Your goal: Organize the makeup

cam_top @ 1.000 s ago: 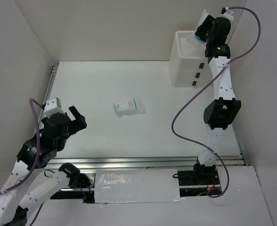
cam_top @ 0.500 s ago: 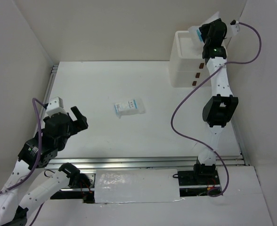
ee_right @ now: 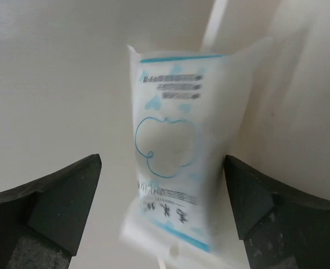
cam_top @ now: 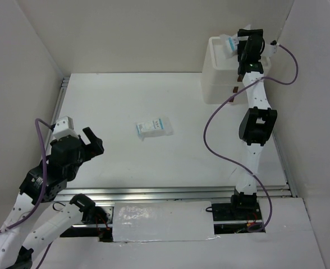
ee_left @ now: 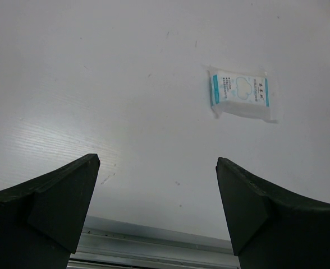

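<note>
I read the right arm stretched nearly straight toward the far right corner of the desk, with the right hand above the top tray of the white drawer unit. Its fingers stand wide. One sachet sits upright between them, touching neither, its lower edge blurred. The left arm is folded at the near left corner. The left hand is spread wide, gripping nothing, and aimed at the second sachet, which lies flat near the desk's middle.
</note>
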Robot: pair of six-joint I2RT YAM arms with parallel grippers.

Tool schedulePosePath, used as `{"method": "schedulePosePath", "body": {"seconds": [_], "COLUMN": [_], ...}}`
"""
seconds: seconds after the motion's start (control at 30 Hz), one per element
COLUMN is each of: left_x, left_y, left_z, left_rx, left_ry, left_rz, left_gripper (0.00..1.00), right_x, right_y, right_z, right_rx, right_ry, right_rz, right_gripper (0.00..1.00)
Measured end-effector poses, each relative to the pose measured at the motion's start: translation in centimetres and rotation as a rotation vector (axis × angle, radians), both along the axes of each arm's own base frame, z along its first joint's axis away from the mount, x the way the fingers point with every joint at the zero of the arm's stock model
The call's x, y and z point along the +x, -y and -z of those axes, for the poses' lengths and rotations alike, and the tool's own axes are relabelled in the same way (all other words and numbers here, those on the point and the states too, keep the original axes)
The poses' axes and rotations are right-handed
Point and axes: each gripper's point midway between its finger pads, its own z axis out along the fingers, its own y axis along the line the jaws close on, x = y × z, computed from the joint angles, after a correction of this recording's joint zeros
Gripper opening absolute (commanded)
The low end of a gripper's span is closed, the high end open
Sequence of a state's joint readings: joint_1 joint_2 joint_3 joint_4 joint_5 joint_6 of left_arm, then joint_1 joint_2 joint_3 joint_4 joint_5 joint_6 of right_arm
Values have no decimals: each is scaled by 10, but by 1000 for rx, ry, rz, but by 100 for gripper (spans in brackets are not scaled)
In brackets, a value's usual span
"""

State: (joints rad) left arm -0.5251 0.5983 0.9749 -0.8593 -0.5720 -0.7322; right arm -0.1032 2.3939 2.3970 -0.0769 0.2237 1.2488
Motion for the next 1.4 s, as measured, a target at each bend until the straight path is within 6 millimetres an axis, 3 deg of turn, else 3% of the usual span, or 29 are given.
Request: {"method": "schedulePosePath", "body": {"seconds": [0.07,0.37,0.5,0.87,1.13,1.23,1.3,1.4], "left_x": [0,3,3,1,0,0,1,3], "left_y": [0,2,2,1,0,0,1,2], "left_z": [0,5,5,1,0,0,1,5], "left_rx": [0,13,13,3,-2,-1,2,14], "left_ry": [-1,-23,-23,-6,2,0,-5,-24], "left_rz": [0,1,1,0,0,0,0,0], "left_gripper": [99,100,99,100,99,99,99,99], "right_x": [-1,-2,-17,-59,-62,-68,-81,-123], "right_y": [1,4,6,4,0,-9,-22,-77], "right_z": [-8,-4,-9,-97,-97,-105,-100,-70], "right_rx": [0,22,42,55,16,-66,-141,-275], "right_ry": [24,28,9,140,77,30,-23,-144], "right_rz": [2,-19,-15,-43,-68,-89,-115,-234], "right_gripper": [100,100,100,100,100,100,100,100]}}
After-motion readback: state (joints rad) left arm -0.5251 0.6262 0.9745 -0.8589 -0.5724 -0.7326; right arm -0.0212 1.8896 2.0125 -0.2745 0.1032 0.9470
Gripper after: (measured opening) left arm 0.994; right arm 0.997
